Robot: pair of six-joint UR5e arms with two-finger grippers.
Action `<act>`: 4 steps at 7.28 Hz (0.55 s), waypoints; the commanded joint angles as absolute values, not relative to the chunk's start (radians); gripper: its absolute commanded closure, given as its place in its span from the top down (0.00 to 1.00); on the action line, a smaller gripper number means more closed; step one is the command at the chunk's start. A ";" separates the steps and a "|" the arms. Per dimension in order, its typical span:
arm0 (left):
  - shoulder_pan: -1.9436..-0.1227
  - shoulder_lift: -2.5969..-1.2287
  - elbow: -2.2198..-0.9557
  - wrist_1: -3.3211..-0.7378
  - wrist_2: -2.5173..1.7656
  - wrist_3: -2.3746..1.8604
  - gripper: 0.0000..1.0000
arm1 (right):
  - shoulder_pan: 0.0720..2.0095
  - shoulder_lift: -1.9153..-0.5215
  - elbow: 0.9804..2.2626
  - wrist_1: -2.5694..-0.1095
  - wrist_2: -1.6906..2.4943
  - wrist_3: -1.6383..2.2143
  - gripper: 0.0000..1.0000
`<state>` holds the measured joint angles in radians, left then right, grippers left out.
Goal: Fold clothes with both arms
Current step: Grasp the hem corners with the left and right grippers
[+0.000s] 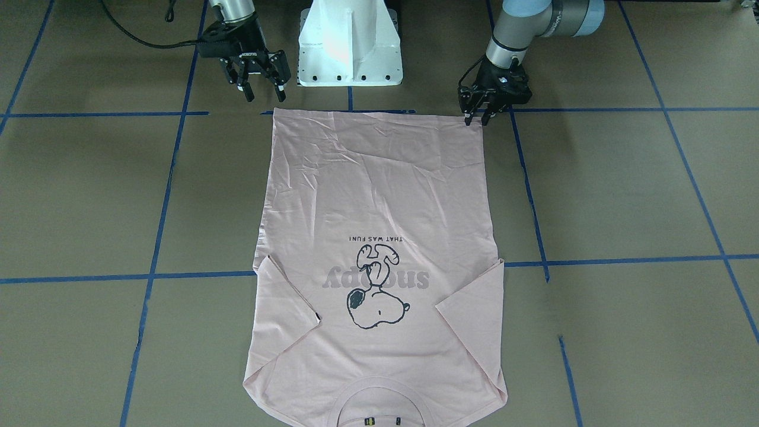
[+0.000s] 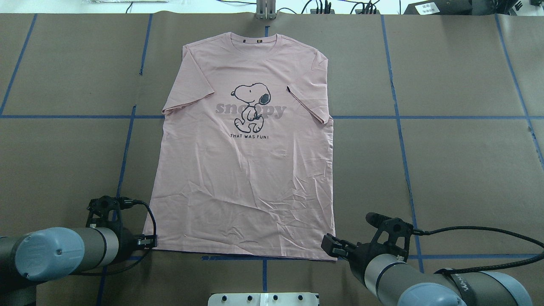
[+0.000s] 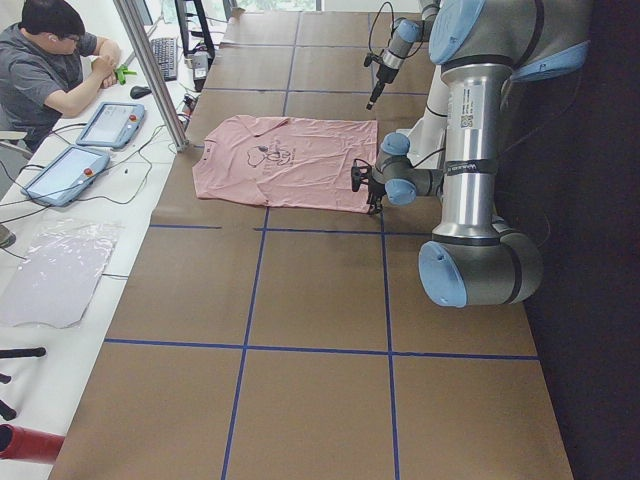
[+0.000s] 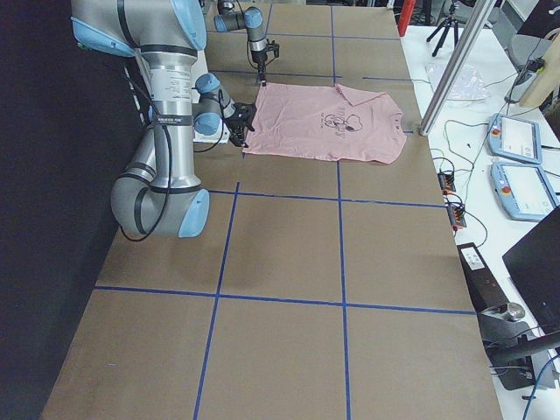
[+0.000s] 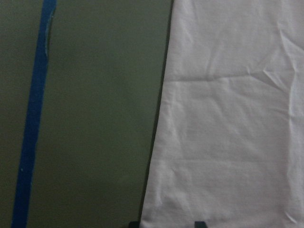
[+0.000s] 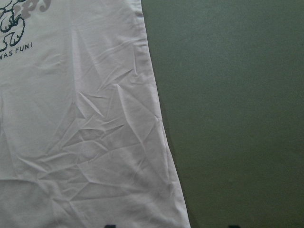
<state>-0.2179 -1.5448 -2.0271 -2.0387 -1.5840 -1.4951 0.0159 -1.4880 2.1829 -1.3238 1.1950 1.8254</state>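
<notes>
Brown table (image 1: 622, 190), pink T-shirt (image 1: 379, 178) print-up, hem (image 1: 373, 114) toward white pedestal (image 1: 350, 41), collar (image 1: 379, 392) pointing away

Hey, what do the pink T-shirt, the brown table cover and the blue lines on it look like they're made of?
T-shirt: thin soft knit, probably cotton, matte; it lies limp with fine creases.
Table cover: looks like brown kraft paper, matte, with a smooth, continuous surface.
Blue lines: likely painter's tape, flat strips with broken, uneven ends.
</notes>
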 commanded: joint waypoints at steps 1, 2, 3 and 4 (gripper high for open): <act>-0.218 -1.539 -2.026 -2.037 -1.586 -1.493 0.51 | 0.012 -1.488 2.183 -1.324 1.192 1.825 0.83; -0.216 -1.519 -2.029 -2.043 -1.589 -1.491 0.52 | 0.011 -1.488 2.183 -1.324 1.192 1.825 0.83; -0.216 -1.520 -2.029 -2.043 -1.588 -1.494 0.42 | 0.009 -1.489 2.183 -1.324 1.192 1.827 0.83; -0.215 -1.522 -2.032 -2.043 -1.588 -1.496 0.07 | 0.008 -1.488 2.183 -1.324 1.190 1.828 0.83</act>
<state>-0.2160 -1.5228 -2.0299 -2.0425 -1.5877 -1.4936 0.0096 -1.4887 2.1828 -1.3238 1.1917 1.8269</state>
